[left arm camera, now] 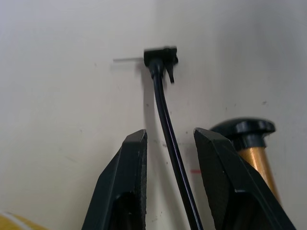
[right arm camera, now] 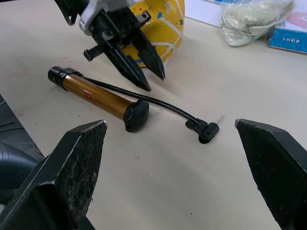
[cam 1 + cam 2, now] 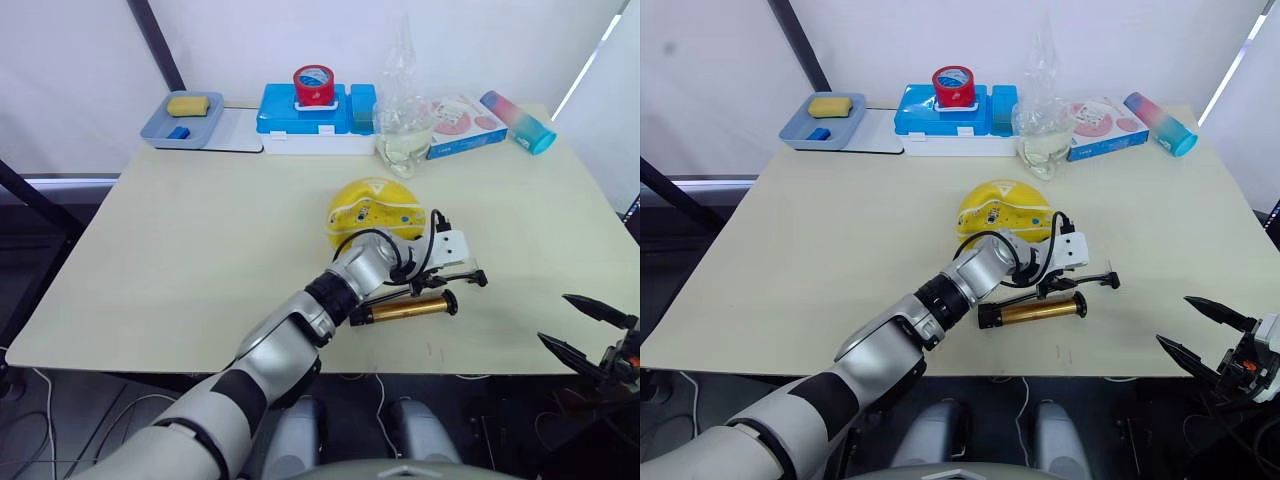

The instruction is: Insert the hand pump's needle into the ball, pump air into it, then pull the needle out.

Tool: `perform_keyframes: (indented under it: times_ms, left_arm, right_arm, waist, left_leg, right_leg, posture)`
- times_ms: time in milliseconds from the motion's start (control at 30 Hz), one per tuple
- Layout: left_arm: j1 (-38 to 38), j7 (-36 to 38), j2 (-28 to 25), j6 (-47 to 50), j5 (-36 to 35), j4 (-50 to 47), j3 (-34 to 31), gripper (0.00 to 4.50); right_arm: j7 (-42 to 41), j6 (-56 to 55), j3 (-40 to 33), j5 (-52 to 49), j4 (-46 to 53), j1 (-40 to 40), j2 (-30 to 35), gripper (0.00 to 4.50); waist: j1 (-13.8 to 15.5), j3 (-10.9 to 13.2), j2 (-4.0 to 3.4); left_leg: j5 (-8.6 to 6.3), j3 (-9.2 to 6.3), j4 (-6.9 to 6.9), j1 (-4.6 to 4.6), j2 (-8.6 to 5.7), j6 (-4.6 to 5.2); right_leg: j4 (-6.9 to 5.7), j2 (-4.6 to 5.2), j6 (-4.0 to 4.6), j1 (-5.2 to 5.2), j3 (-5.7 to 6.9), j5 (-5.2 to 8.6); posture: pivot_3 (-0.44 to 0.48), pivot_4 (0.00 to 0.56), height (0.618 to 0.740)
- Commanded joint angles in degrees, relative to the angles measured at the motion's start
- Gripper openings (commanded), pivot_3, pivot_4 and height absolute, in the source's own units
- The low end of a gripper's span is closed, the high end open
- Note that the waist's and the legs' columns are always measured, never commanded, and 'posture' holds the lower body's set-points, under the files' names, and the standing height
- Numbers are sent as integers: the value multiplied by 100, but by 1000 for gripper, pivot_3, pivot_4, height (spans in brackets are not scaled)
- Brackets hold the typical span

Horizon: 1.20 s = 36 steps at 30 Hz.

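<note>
The yellow ball (image 3: 375, 210) with white seams lies mid-table, saggy. In front of it lies the hand pump (image 3: 405, 310), gold barrel flat on the table. Its black hose (image 2: 168, 108) runs to a small black fitting (image 1: 160, 55), from which the thin needle (image 1: 128, 60) sticks out, resting on the table apart from the ball. My left gripper (image 1: 170, 134) is open, low over the table, its fingers straddling the hose without clamping it. My right gripper (image 3: 585, 330) hovers open over the table's front right part, holding nothing.
Along the far edge stand a blue tray (image 3: 160, 130) with a yellow sponge, a blue box (image 3: 300, 120) topped by a red tape roll, a clear plastic bag (image 3: 403, 130), a printed carton (image 3: 465, 125) and a lying pastel bottle (image 3: 517, 120).
</note>
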State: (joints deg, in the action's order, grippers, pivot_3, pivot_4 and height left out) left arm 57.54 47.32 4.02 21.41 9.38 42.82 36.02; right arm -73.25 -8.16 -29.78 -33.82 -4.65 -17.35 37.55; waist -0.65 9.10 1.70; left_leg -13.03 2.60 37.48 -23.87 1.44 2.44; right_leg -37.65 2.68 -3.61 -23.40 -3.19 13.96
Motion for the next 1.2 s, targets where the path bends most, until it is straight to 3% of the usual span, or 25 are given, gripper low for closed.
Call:
perform_keyframes:
  times_ms: [33, 567, 667, 733, 800, 967, 1200]
  left_arm:
    - [195, 59, 206, -166, 145, 261, -33, 1665]
    - [395, 52, 782, -339, 519, 1586, -248, 1665]
    - [394, 121, 818, -337, 486, 1643, -317, 869]
    - [375, 132, 819, -342, 483, 1612, -332, 73]
    - [355, 126, 813, -364, 486, 1559, -335, 73]
    - [272, -163, 781, -521, 383, 1131, -515, 73]
    - [-664, 376, 304, 54, 214, -1005, -425, 73]
  right_arm:
    - [-10, -161, -90, -50, 34, -33, -42, 4500]
    - [27, -337, -63, -24, -56, -7, -148, 4500]
    - [30, -345, -43, -10, -62, 16, -160, 4500]
    - [36, -346, -26, 1, -60, 28, -176, 4500]
    - [48, -346, -9, 10, -49, 34, -192, 4500]
    - [376, -69, 58, -10, 160, -19, -303, 4500]
    - [1266, 845, 175, -311, 959, -94, -582, 4500]
  waist:
    - [1, 1, -1]
    - [-7, 1, -2]
    - [-17, 1, -2]
    - [-24, 1, -2]
    - [-25, 1, -3]
    - [-19, 2, -5]
    - [-1, -4, -25]
  left_leg:
    - [0, -1, 0, 0, 0, 0]
    - [0, -7, 0, -2, -4, 0]
    - [0, -8, 0, -2, -4, 0]
    - [0, -8, 0, -1, -4, 0]
    - [0, -9, -1, 0, -4, 0]
    - [0, -12, -1, -1, -4, 0]
    - [0, -32, -4, -4, -4, -1]
  right_leg:
    - [0, 0, 0, 0, 0, 0]
    - [0, 3, -1, -1, 2, 1]
    - [0, 3, -2, -1, 2, 1]
    - [-1, 2, -1, -1, 2, 1]
    - [-1, 2, -1, -1, 2, 1]
    - [-1, 2, -2, -1, 2, 1]
    - [-1, 6, -2, -3, 0, 0]
  posture:
    - [0, 150, 739]
    - [0, 150, 739]
    - [0, 150, 739]
    - [0, 150, 739]
    - [0, 150, 739]
    - [0, 150, 739]
    - [0, 150, 739]
